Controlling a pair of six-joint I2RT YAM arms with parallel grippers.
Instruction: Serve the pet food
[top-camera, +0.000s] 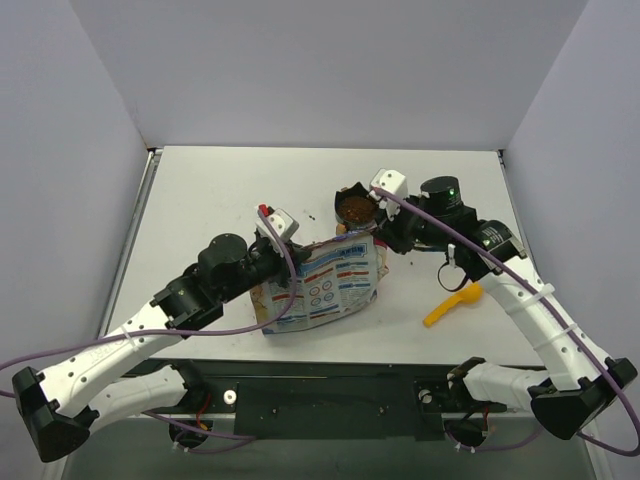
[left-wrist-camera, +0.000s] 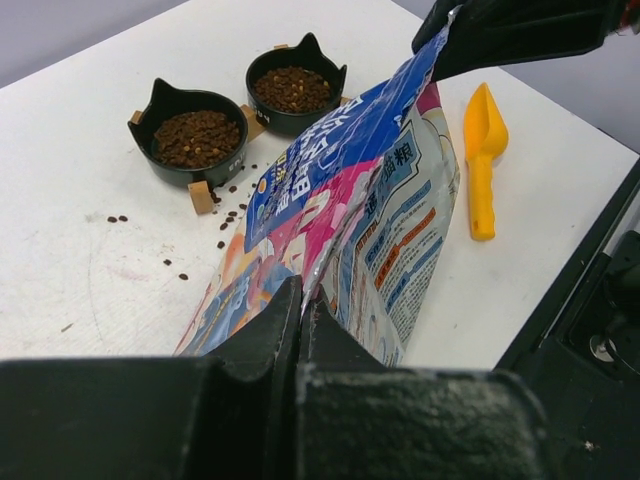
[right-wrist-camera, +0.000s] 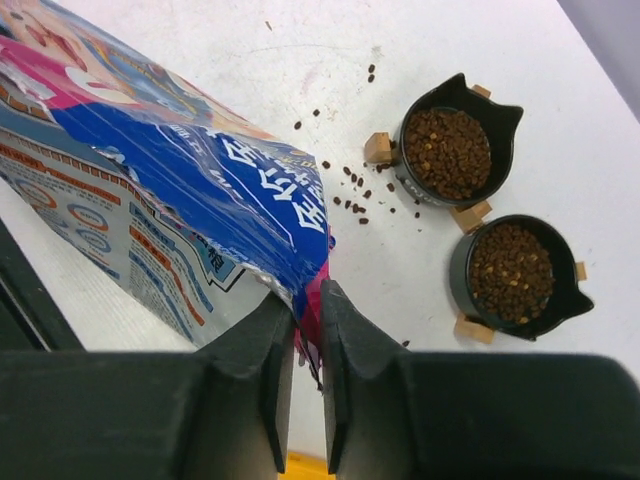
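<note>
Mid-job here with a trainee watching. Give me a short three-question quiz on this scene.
1. True or false: both black bowls hold kibble.
2. The right gripper is shut on: A) a bowl's rim B) the bag C) nothing.
3. Fill in: the yellow scoop lies on the ____.
Key: 1 true; 2 B; 3 table.

Glossy magenta-edged pet food bag (top-camera: 330, 282), white-and-blue back up; brown kibble (left-wrist-camera: 195, 137) in two bowls (left-wrist-camera: 162, 100)
</note>
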